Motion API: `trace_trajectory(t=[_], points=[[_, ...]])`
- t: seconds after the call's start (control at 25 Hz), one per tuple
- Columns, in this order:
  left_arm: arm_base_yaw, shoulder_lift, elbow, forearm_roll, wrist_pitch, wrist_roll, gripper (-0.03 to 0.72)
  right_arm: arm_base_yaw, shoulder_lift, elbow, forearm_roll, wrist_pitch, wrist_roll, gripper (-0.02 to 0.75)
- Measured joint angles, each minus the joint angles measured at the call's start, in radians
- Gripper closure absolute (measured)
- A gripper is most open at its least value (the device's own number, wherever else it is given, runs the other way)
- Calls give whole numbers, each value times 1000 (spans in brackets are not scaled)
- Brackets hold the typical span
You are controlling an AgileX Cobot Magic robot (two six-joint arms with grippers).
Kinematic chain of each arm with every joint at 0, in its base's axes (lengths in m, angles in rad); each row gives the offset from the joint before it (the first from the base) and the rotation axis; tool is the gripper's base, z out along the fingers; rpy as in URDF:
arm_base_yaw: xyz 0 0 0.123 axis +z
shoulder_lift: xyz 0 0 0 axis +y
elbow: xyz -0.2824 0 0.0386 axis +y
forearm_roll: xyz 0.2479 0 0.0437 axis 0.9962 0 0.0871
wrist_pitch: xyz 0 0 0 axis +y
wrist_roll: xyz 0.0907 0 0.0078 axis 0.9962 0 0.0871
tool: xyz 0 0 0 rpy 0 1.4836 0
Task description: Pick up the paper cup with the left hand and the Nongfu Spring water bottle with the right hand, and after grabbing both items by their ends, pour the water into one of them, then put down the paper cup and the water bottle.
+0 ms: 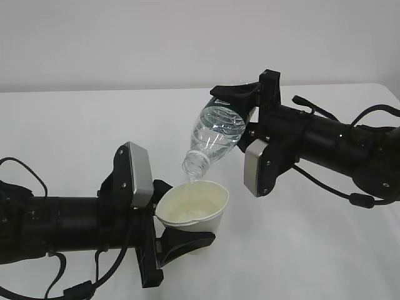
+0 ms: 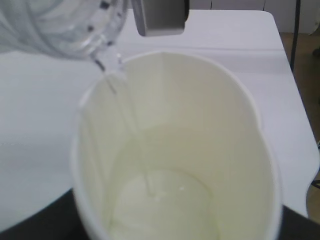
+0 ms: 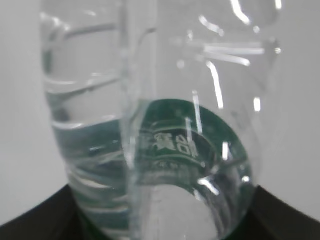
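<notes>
risk: bottle [image 1: 217, 132] neck at cup [image 1: 194, 212] rim's 11 o'clock, stream may miss | left hand [image 1: 164, 220] clamps cup | right hand [image 1: 250, 115] clamps bottle

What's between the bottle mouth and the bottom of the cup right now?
Only a thin stream of water, falling from the bottle into the paper cup; the left wrist view shows it best.

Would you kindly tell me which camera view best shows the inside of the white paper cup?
The left wrist view: it looks straight into the white paper cup, showing its cream interior and incoming water. The exterior view shows the cup only obliquely; the right wrist view shows none of it.
</notes>
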Motion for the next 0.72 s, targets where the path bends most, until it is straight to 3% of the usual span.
trace_trajectory(t=[0.72], points=[[0, 0, 0, 2, 0, 0, 262, 0, 0, 0, 2, 0, -10, 281]])
